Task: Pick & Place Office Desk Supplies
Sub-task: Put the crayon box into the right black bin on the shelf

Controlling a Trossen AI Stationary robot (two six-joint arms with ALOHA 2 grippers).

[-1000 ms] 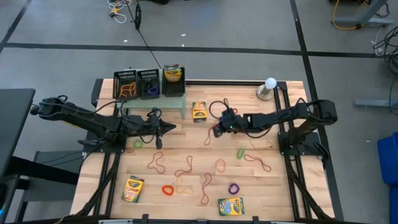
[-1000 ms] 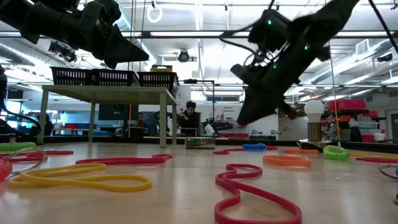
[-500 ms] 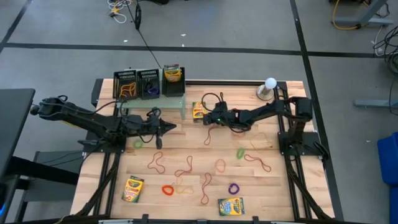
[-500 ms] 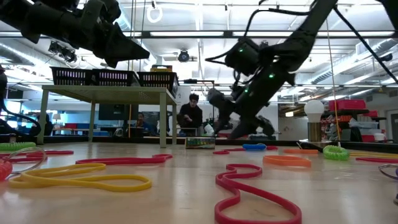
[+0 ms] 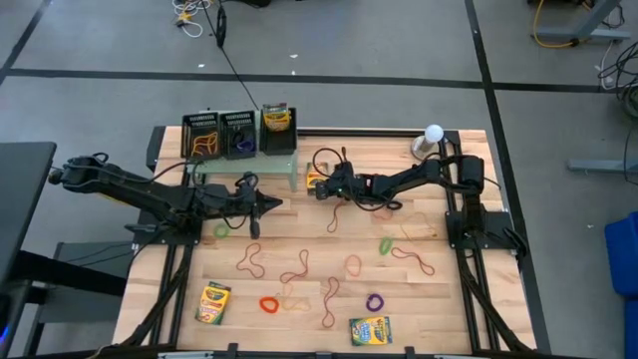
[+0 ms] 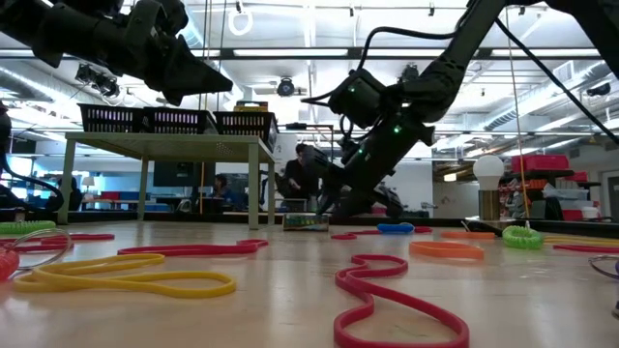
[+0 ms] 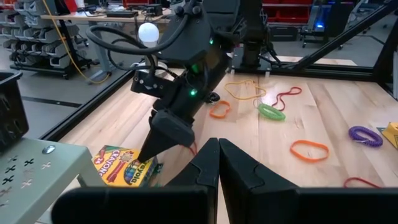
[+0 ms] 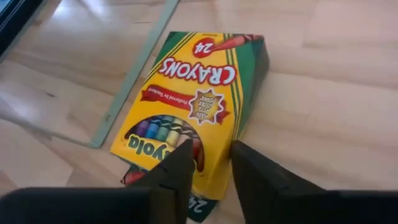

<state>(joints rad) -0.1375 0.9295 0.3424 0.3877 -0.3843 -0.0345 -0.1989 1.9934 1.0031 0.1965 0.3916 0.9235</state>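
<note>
Where the camera looks straight down, the right gripper [image 5: 321, 185] covers the lower right part of a crayon box [image 5: 313, 179] lying beside the pale green stand [image 5: 289, 172], but most of the box shows. The left gripper [image 5: 267, 206] hangs over the bench [image 5: 454, 299] near the stand, its fingers pressed together on nothing. Three mesh trays [image 5: 237, 132] stand in a row on the stand; what fills them is hard to read beyond orange, purple and yellow. Rubber bands [image 5: 302, 271] and two more crayon boxes [image 5: 213, 302] are scattered over the pale wood, and a white globe [image 5: 432, 135] stands at the far right corner. Grey floor with dark lines surrounds the bench.

From bench height, the right gripper [image 6: 324, 201] tips down just above the crayon box [image 6: 305, 221], far off and small; whether they touch I cannot tell. The left gripper [image 6: 208, 80] is cut off at the upper edge. Red and yellow bands [image 6: 397, 298] lie close. Behind are pipes, shelves and a seated person [image 6: 300, 174].

In the left wrist view, the shut fingers [image 7: 233, 168] point toward the right arm's tip [image 7: 149, 149] over the box [image 7: 124, 167], whose near corner is hidden.

In the right wrist view, the fingers [image 8: 174, 171] stand a little apart, empty, over the box [image 8: 199, 99]; something dark beneath it is cut off.
</note>
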